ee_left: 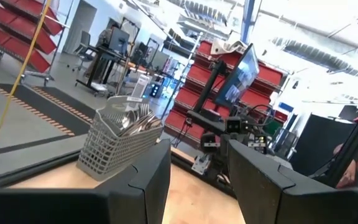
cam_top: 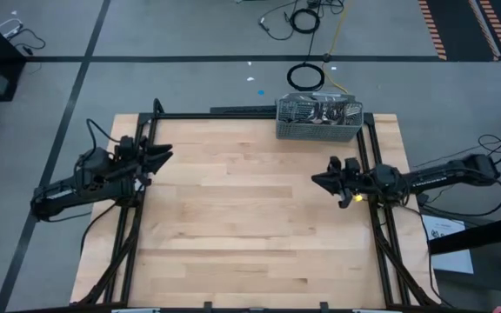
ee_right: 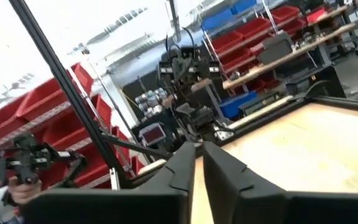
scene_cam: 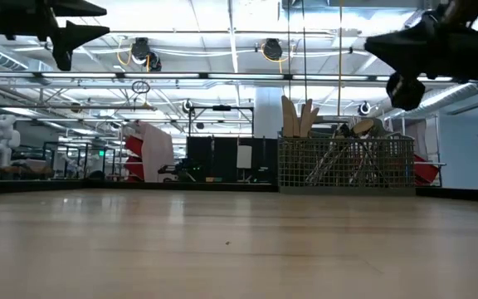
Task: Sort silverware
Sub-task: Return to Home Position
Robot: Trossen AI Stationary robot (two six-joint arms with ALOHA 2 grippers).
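High view: caddy is standing at the 1 o'clock edge of the worktop, and the silverware is lying bunched inside it. No loose piece is showing on the boards. Left end effector is hovering at 9 o'clock with fingers parted. Right end effector is hovering at 3 o'clock with fingers drawn to a point.

Low view: caddy is showing toward 3 o'clock, with silverware handles leaning crossed behind the mesh.

Left wrist view: left end effector is gaping moderately and carrying nothing. Caddy and silverware are sitting beyond it.

Right wrist view: right end effector is showing only a sliver of gap and gripping nothing.

Handling, as judged: the pieces are looking stiff, light and slick. Pinching across mid-handle is seeming the surest hold, since polished metal is prone to sliding.
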